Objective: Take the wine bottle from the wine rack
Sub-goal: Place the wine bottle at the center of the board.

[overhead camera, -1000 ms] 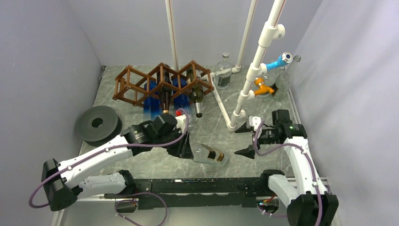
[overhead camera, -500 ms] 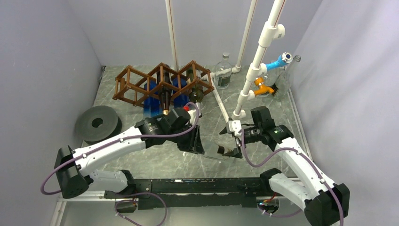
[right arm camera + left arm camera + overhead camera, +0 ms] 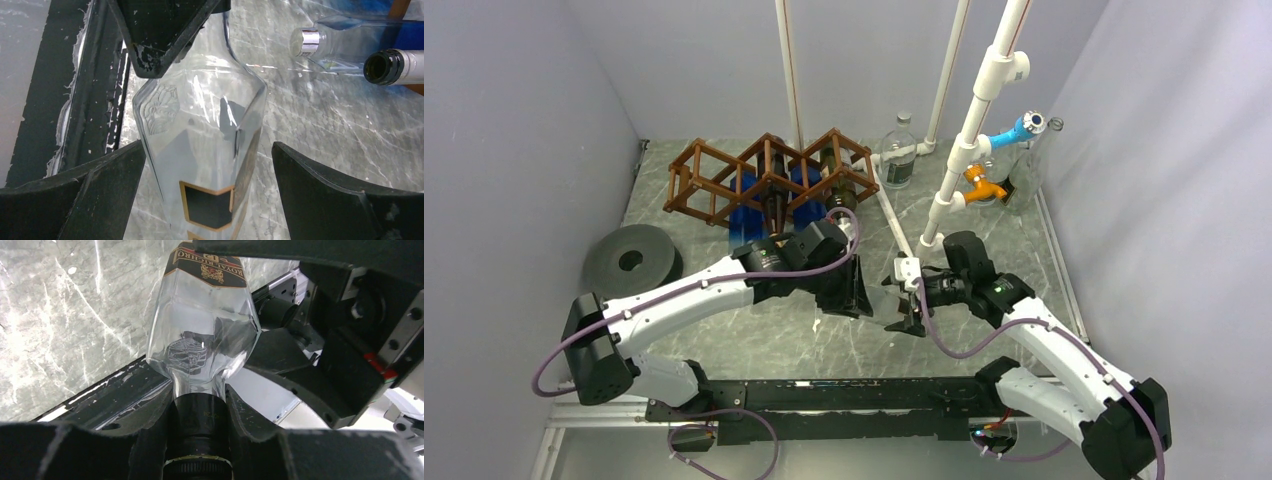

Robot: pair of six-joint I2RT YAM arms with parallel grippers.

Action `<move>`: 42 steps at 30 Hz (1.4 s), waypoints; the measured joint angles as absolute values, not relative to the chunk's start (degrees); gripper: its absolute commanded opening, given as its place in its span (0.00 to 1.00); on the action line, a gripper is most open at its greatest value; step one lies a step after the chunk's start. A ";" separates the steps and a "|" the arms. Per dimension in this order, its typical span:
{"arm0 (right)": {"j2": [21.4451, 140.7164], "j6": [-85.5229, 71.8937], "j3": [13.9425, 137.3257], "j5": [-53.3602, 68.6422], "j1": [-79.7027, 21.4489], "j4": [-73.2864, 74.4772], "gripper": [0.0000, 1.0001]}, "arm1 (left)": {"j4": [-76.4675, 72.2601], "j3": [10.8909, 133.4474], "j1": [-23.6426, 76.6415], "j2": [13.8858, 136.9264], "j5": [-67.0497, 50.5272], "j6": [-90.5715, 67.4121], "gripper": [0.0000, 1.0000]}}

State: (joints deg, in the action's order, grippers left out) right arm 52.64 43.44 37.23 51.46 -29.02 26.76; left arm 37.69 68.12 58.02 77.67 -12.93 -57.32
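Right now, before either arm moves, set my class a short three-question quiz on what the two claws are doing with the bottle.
1. True or false: the left claw is shut on the neck of the clear glass bottle.
2. Pick one. The right claw is: A) shut on the bottle's cap; B) open, one finger on each side of the bottle's body; C) shut on nothing, far from the bottle.
3. Short answer: is the wine rack empty?

Key: 1 true. 2 B. 3 no, dark bottles lie in it.
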 measured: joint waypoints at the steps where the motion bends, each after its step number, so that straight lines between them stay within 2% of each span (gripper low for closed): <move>1: 52.64 42.76 36.82 50.94 -29.39 25.78 0.99 | 37.74 68.53 58.11 77.95 -12.71 -57.95 0.00; 8: 52.95 40.29 36.01 48.10 -32.12 21.61 0.95 | 37.58 70.54 58.57 80.07 -11.73 -61.39 0.00; 11: 53.17 39.42 35.79 46.78 -32.84 19.90 0.88 | 37.78 71.20 58.74 80.97 -11.46 -62.89 0.00; 15: 53.41 38.68 35.20 45.50 -33.78 18.15 0.68 | 38.02 72.01 58.81 81.87 -10.74 -64.75 0.00; 19: 53.43 39.07 34.96 45.23 -34.06 17.61 0.37 | 38.11 72.03 58.72 81.97 -10.31 -66.37 0.02; 22: 53.43 39.46 34.96 45.23 -34.06 17.58 0.20 | 38.04 71.99 58.74 81.97 -10.26 -67.00 0.15; 24: 53.43 39.83 34.96 45.17 -34.04 17.78 0.12 | 37.45 71.42 58.74 81.76 -10.28 -67.26 0.30; 26: 53.43 40.27 34.96 45.21 -34.06 18.15 0.07 | 36.16 70.15 58.74 81.08 -10.41 -67.77 0.49; 29: 53.43 40.73 34.98 45.56 -33.91 18.76 0.01 | 32.82 67.72 58.85 79.13 -11.05 -68.69 0.67; 32: 53.39 41.12 35.00 46.76 -33.34 19.00 0.00 | 28.80 65.49 58.96 75.48 -11.38 -69.69 0.75; 38: 53.36 42.63 35.27 49.28 -31.97 20.51 0.00 | 23.77 61.10 58.96 69.52 -11.73 -69.89 0.79; 42: 53.12 44.03 35.53 51.42 -30.24 23.18 0.00 | 23.16 60.12 58.96 66.74 -11.03 -67.96 0.86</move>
